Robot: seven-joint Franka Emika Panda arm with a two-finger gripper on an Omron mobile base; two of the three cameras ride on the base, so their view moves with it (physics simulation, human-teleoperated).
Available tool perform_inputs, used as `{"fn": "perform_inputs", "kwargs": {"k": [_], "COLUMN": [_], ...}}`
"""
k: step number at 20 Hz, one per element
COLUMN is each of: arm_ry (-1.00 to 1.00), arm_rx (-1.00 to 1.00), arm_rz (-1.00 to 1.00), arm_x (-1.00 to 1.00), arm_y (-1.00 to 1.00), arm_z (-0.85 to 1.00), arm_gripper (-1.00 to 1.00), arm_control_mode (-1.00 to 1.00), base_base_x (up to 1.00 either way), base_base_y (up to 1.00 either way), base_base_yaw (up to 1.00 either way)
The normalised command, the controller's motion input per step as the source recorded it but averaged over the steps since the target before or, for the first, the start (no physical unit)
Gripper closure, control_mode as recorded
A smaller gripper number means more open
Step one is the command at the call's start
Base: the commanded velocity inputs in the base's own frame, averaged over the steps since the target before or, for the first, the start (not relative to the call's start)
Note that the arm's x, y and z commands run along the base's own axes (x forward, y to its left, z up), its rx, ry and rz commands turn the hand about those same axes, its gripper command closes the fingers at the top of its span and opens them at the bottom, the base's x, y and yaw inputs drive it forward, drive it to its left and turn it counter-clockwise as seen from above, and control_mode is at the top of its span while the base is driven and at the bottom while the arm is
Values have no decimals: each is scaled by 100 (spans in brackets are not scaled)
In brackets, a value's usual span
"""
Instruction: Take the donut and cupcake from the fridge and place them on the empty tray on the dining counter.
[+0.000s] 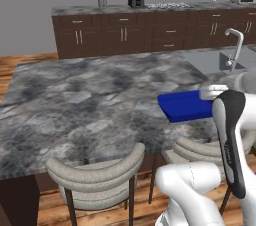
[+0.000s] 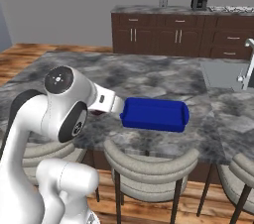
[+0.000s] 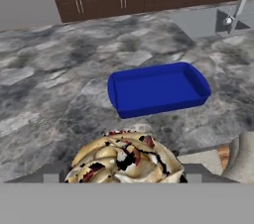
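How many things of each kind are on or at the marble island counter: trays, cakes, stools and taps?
Blue tray: 1
Cupcake in the hand: 1
Stools at the counter: 3
Tap at the sink: 1
Total: 6

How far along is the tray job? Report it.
Done: nothing is on the blue tray yet; it sits empty on the dining counter. In hand: the gripper holds the cupcake short of the tray. Left: set it in, then the donut.
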Motion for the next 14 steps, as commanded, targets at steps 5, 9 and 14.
{"fn": "perform_inputs", "kwargs": {"k": [5,9,14], "arm_ry": [6,15,2], "arm_rx": [-1,-12,-2], "arm_rz": [5,9,8], "arm_x": [45,32,36], "arm_y": [-10,-9,-9], "arm_z": [-17,-26,-19], "arm_gripper": [100,100,100], "arm_control_mode": [-100,-100,-100], "base_base_x": [0,0,0], "base_base_y": [0,0,0], "base_base_yaw": [0,0,0]}}
